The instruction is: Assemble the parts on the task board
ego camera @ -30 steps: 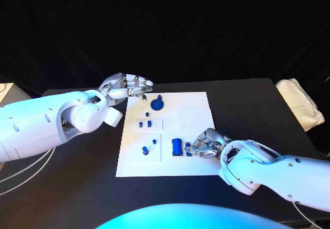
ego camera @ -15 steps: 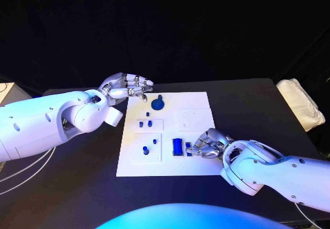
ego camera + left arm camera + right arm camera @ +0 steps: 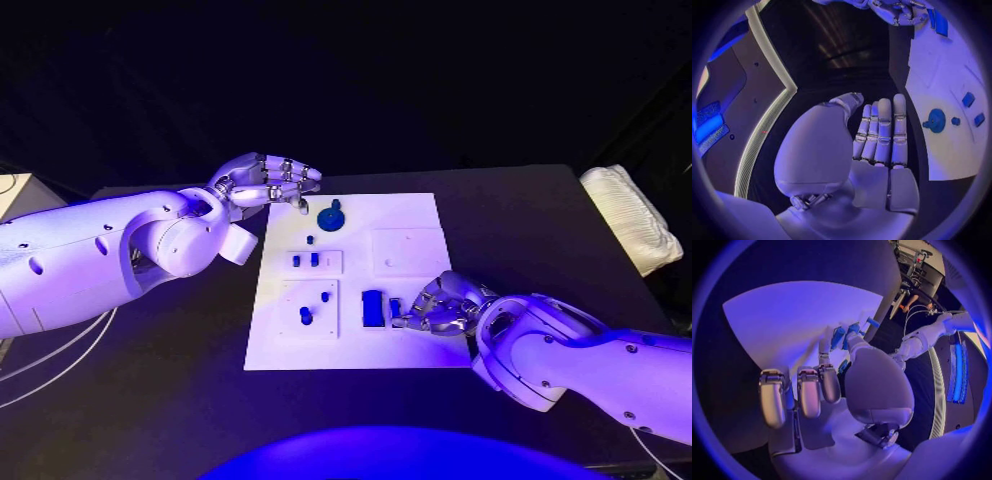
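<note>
Head view shows the right hand [image 3: 437,305] still beside the blue bar [image 3: 372,307] on the task board [image 3: 410,212], fingers curled, grip unclear; left hand [image 3: 268,182] unchanged, curled empty; pickup seems imminent.

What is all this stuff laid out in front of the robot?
task board: one, white, flat in the middle of the table.
round part: one, blue disc with a knob, near the board's far edge.
small pegs: two, blue, side by side on a rectangular plate at mid-board.
peg pair: two, blue, on the plate nearer the robot.
long block: one, blue, on the board's near half beside the right hand.
table: one, black, under everything.
folded cloth: one, whitish, at the table's right edge.
left hand: silver, fingers curled, at the board's far left corner, holding nothing I can see.
right hand: silver, fingers bent over a small blue part beside the long block; a grip cannot be confirmed.
</note>
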`<state>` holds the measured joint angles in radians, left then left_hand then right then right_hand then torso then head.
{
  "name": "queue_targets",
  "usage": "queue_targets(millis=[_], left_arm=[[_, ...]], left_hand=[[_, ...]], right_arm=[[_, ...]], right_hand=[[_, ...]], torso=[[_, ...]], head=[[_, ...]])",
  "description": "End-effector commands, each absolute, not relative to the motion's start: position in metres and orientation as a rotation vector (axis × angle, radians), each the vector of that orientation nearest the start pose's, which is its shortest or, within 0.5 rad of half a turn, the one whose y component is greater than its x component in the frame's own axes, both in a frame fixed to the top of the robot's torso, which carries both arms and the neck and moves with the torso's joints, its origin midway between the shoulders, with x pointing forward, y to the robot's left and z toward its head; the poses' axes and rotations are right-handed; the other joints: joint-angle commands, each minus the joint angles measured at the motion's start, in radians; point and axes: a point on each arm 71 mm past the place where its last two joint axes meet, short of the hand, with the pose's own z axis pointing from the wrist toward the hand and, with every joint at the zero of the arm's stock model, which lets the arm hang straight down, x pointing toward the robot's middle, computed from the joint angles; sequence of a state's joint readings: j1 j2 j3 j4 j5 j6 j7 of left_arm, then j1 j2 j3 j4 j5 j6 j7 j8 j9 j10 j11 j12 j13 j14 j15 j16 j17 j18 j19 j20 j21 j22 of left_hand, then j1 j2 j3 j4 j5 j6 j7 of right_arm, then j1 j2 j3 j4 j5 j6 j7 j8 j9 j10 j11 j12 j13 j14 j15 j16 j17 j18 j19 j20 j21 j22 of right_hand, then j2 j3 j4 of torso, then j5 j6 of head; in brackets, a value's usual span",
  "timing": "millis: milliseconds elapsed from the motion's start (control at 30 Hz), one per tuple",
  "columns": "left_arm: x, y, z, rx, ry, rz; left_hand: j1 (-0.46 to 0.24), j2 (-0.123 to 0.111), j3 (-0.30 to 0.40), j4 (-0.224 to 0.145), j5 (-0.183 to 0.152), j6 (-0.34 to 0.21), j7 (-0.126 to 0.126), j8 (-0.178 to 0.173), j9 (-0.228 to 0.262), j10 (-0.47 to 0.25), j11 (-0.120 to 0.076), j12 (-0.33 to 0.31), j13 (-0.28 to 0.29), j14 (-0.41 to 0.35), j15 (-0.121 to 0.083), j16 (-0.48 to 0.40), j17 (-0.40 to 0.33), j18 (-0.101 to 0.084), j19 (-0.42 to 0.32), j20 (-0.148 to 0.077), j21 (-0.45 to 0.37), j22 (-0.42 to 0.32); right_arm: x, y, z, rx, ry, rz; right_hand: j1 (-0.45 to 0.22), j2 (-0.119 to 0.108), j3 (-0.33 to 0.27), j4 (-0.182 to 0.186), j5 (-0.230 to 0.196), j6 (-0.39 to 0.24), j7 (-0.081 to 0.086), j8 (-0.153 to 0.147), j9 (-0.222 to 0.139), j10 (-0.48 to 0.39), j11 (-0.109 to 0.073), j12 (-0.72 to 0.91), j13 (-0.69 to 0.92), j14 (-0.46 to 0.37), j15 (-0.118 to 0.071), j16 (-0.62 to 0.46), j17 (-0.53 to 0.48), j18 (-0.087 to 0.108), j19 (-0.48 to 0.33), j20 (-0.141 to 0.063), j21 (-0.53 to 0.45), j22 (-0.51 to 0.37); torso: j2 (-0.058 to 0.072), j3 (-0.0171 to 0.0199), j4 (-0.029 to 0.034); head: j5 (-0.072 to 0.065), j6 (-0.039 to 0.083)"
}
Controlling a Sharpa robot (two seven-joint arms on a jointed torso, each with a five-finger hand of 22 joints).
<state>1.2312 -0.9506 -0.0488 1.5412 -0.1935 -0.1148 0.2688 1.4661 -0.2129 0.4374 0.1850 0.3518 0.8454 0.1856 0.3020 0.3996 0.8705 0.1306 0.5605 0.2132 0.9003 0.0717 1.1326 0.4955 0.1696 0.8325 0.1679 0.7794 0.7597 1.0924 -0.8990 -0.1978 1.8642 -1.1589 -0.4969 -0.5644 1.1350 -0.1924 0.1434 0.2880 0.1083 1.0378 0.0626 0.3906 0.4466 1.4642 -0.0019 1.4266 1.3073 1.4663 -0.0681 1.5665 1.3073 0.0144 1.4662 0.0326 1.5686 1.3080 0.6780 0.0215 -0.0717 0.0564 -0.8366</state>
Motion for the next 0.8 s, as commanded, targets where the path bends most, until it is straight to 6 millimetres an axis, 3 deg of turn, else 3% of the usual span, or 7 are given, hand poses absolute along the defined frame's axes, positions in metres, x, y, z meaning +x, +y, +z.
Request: queue_targets(millis=[33,267,367,800], left_arm=[[0.4821,0.2419,-0.1692,-0.917,1.642,-1.532],[0.4819,0.2416,-0.1693,-0.917,1.642,-1.533],[0.4819,0.2417,-0.1693,-0.917,1.642,-1.532],[0.4818,0.242,-0.1692,-0.918,1.642,-1.532]], left_hand=[[0.001,0.008,0.003,0.0,0.003,0.005,0.003,0.001,-0.001,-0.004,0.003,0.004,-0.002,-0.006,0.0,-0.006,-0.001,0.012,0.0,0.004,-0.006,-0.001],[0.001,0.008,0.003,0.0,0.003,0.005,0.003,0.001,-0.001,-0.004,0.003,0.004,-0.002,-0.006,0.0,-0.006,-0.001,0.012,0.0,0.004,-0.006,-0.001],[0.001,0.008,0.003,0.0,0.003,0.005,0.003,0.001,-0.001,-0.004,0.003,0.004,-0.002,-0.006,0.0,-0.006,-0.001,0.012,0.0,0.004,-0.006,-0.001],[0.001,0.009,0.004,0.001,0.003,0.006,0.004,0.001,-0.002,-0.004,0.003,0.005,-0.002,-0.006,0.0,-0.006,-0.001,0.012,0.0,0.004,-0.006,0.0]], right_arm=[[0.3686,-0.1646,-0.2666,0.357,2.097,0.603],[0.3709,-0.1651,-0.2683,0.339,2.101,0.58],[0.3721,-0.165,-0.2683,0.336,2.091,0.571],[0.3763,-0.1627,-0.268,0.347,2.054,0.561]], right_hand=[[0.011,0.012,-0.008,-0.005,0.007,-0.001,0.005,0.002,0.001,0.05,-0.006,-0.005,0.191,0.104,-0.004,0.004,0.263,-0.014,0.105,0.001,0.002,0.263],[0.08,0.027,-0.004,-0.025,-0.01,-0.003,0.006,-0.001,0.001,0.05,-0.005,-0.006,0.191,0.104,-0.004,0.004,0.263,-0.014,0.105,0.001,0.002,0.263],[0.105,0.031,0.002,-0.029,-0.043,-0.002,0.007,-0.003,-0.001,0.05,-0.005,-0.007,0.191,0.104,-0.003,0.004,0.263,-0.014,0.105,0.001,0.002,0.263],[0.096,0.048,0.009,-0.012,-0.038,0.005,0.006,-0.002,-0.002,0.051,-0.005,-0.005,0.192,0.104,-0.003,0.004,0.263,-0.014,0.105,0.001,0.002,0.263]], torso=[[0.001,-0.0005,0.0005],[0.002,-0.0005,0.0009],[0.001,-0.0012,0.0008],[0.001,-0.0011,0.0007]], head=[[0.0,0.001],[-0.001,0.0],[-0.002,0.0],[-0.001,-0.001]])
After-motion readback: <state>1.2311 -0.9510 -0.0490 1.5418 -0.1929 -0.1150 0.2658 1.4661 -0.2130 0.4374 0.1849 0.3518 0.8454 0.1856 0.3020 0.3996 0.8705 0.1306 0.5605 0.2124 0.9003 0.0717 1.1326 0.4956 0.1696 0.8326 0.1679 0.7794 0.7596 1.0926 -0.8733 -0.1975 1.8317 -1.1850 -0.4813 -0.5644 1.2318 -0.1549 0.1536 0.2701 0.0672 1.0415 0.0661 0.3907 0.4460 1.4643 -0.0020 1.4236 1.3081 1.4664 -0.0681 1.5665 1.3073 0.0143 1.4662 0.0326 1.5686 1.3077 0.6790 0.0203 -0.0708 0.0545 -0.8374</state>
